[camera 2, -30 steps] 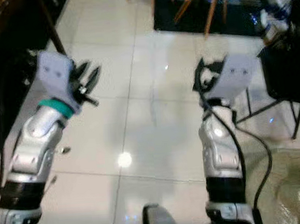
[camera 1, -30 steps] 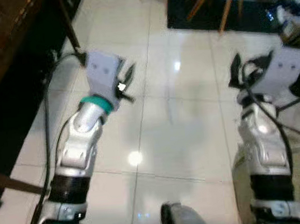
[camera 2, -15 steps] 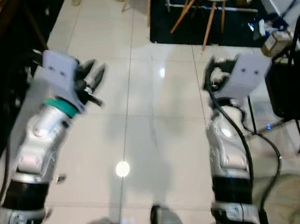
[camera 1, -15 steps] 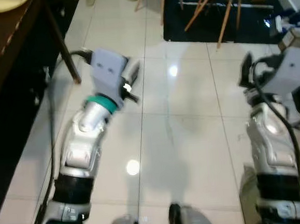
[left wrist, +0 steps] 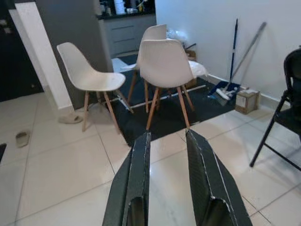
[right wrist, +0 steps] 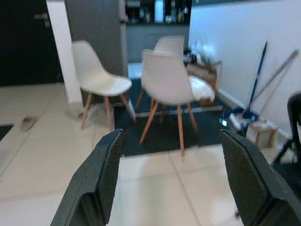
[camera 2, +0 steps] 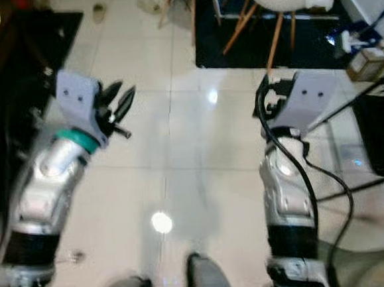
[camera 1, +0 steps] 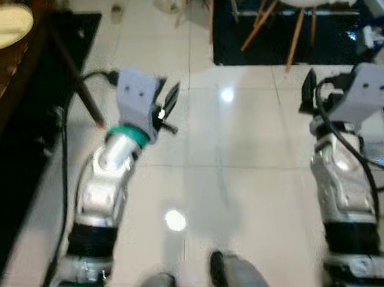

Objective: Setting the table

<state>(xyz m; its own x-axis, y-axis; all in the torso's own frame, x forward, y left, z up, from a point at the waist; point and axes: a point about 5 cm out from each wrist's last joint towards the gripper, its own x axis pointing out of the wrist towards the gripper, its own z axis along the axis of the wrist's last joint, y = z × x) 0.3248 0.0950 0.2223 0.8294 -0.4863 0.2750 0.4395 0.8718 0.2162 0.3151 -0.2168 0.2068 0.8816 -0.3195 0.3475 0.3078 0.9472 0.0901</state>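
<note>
Here the left tool (left wrist: 167,181) is held out over the floor (camera 1: 247,172), its fingers a narrow gap apart and nothing between them. The right tool (right wrist: 181,183) is raised level with it on the right, its fingers spread wide, also empty. Both point across pale tiles toward the far side of the room, where white chairs (left wrist: 162,63) stand on a dark rug (left wrist: 160,115).

At the far left a dark desk (camera 1: 13,71) runs along the edge of the scene, and on its far end sits a pale plate (camera 1: 0,27) with what may be a piece of cutlery lying across it (too blurred to be sure). That plate is the only tableware to be made out, and it lies well apart from both tools.

This looks like an approach step: the robot is on its feet in open floor with nothing picked up yet. The next move probably calls for turning left toward the desk and closing in until the plate is within the left tool's reach.

Farther right, a broom and mop (left wrist: 244,56) lean on the wall beside a small box (left wrist: 245,100).
</note>
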